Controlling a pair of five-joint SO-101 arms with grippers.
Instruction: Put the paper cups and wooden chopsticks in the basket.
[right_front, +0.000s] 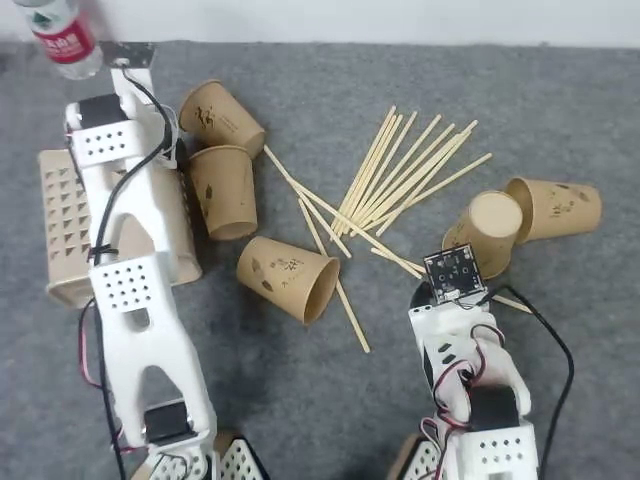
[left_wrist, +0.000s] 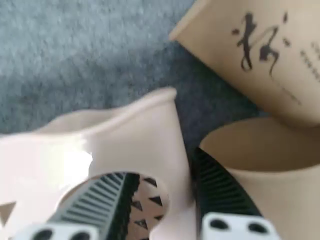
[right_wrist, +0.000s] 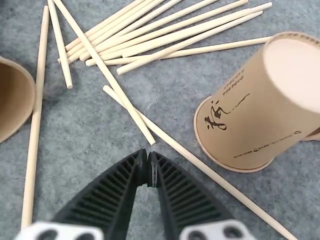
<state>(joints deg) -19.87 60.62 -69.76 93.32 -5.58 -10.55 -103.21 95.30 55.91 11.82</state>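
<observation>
Held the right gripper (right_wrist: 148, 162) low over the grey desk (right_front: 330, 400), tips pressed together on nothing, just near of the end of one stray chopstick (right_wrist: 131, 111). Found a paper cup (right_wrist: 252, 102) standing mouth down just to the right, with a second cup (right_front: 555, 207) on its side just beside that one, farther right. Held the left gripper (left_wrist: 160, 175) at the far end of the basket (right_front: 62, 215), fingers apart, one on each side of the basket's wall, the black finger (left_wrist: 217, 192) just beside a third cup (right_front: 226, 190) lying next to the basket. Saw a fourth cup (right_front: 222, 117) tipped over just beyond, and a fifth cup (right_front: 288, 277) on its side mid-desk. Noted the wooden chopsticks (right_front: 400, 180) fanned loose between the two groups of cups, and a water bottle (right_front: 62, 35) at the far left corner.
</observation>
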